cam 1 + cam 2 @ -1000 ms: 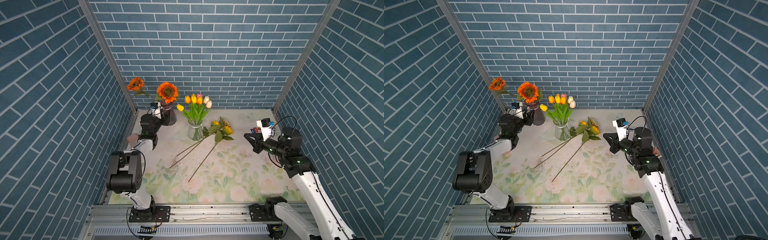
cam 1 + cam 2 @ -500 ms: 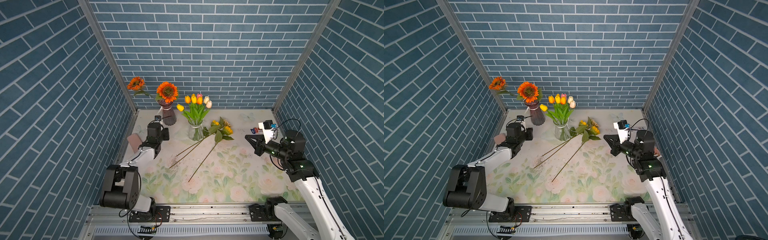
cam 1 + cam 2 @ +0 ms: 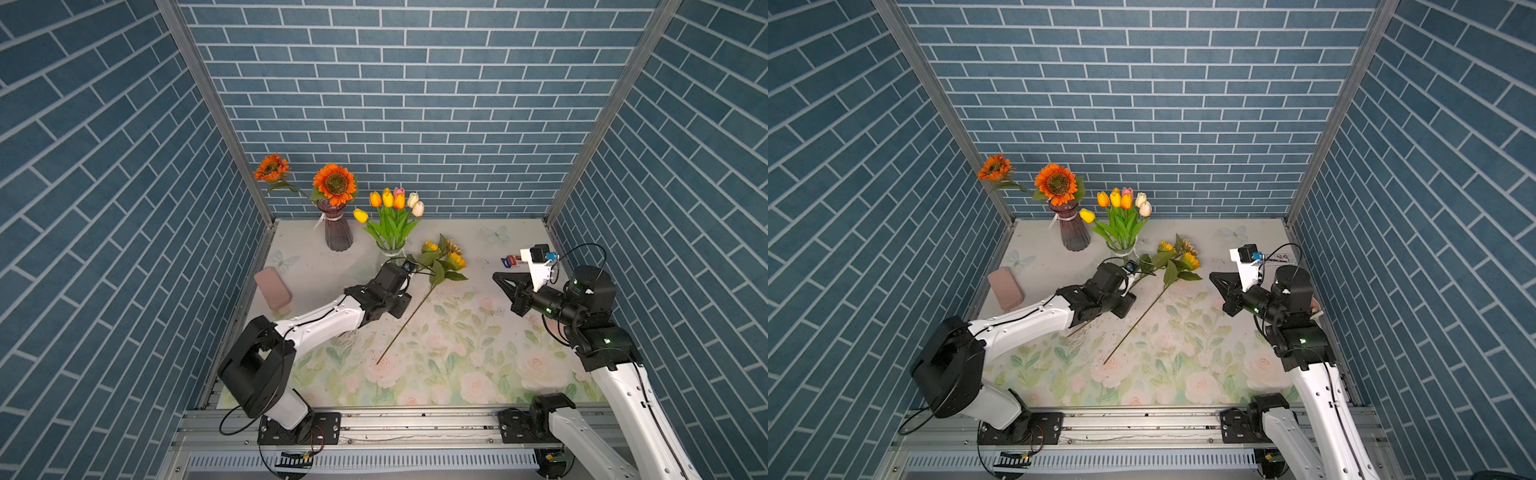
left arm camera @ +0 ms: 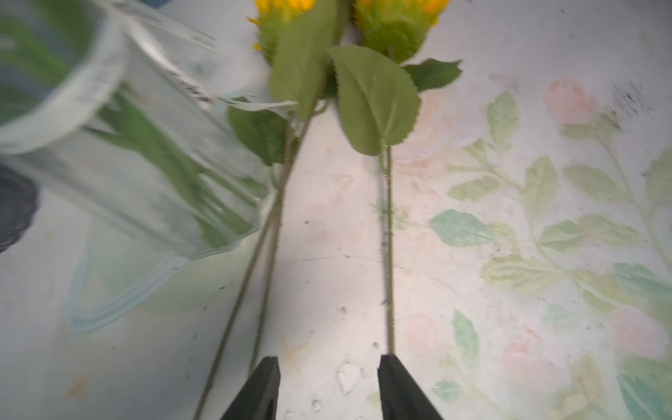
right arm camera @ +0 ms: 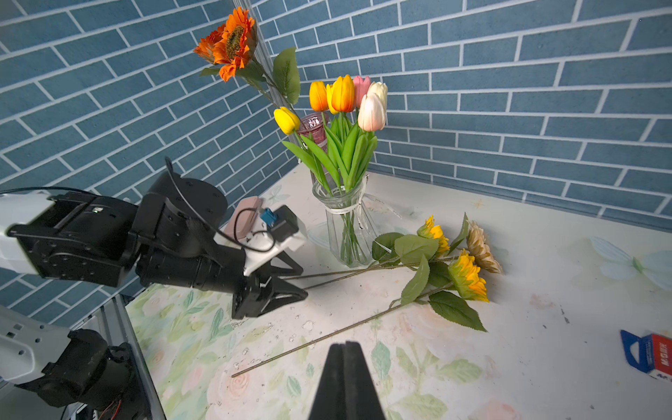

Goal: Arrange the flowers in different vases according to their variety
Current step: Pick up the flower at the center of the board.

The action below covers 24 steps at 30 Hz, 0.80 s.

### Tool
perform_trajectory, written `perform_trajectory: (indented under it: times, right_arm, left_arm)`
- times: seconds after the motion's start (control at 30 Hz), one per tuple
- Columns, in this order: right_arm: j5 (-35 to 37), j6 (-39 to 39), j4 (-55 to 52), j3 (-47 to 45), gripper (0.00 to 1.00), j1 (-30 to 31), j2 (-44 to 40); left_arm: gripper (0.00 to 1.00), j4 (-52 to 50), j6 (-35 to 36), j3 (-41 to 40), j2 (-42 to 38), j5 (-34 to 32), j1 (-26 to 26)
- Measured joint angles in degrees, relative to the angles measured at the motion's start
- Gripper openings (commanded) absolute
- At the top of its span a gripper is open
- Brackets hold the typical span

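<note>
Three sunflowers (image 3: 455,261) lie on the worktop (image 3: 469,232), right of the clear vase (image 3: 390,251) of tulips (image 3: 388,199), in both top views. Left wrist: left hand (image 4: 329,363) half spread between stems (image 4: 389,254), gripping nothing. Right wrist: right hand (image 5: 345,349) pressed together, empty.

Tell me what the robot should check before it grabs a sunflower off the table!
1. Left gripper open: ok.
2. A stem between its fingers: not ok. One stem meets one finger, and two stems pass outside the other.
3. Right gripper out of the way: ok. It is shut, empty and apart from the flowers.
4. Purple vase upright, with only sunflowers in it: ok.
5. Clear vase holds only tulips: ok.
</note>
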Motion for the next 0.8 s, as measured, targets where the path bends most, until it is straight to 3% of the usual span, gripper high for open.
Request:
perform_trajectory:
  times: [0.17,0.37,0.6,0.8]
  right_arm:
    - [2.16,1.49,-0.07,-0.02,0.0,0.0,0.0]
    - [3.91,2.38,-0.55,-0.28,0.0,0.0,-0.09]
    - [4.7,2.49,-1.46,-0.42,0.0,0.0,-0.07]
    - [4.83,2.47,-1.7,-0.42,0.0,0.0,0.17]
  left_arm:
    - [0.5,-1.22,1.29,8.87,11.89,1.55,-4.61]
    - [0.54,-0.85,0.24,16.63,21.9,-0.79,-6.45]
    - [0.57,-0.85,-1.09,20.09,26.64,-8.31,-6.23]
    - [0.56,-1.18,-1.07,24.09,29.42,-9.77,-6.05]
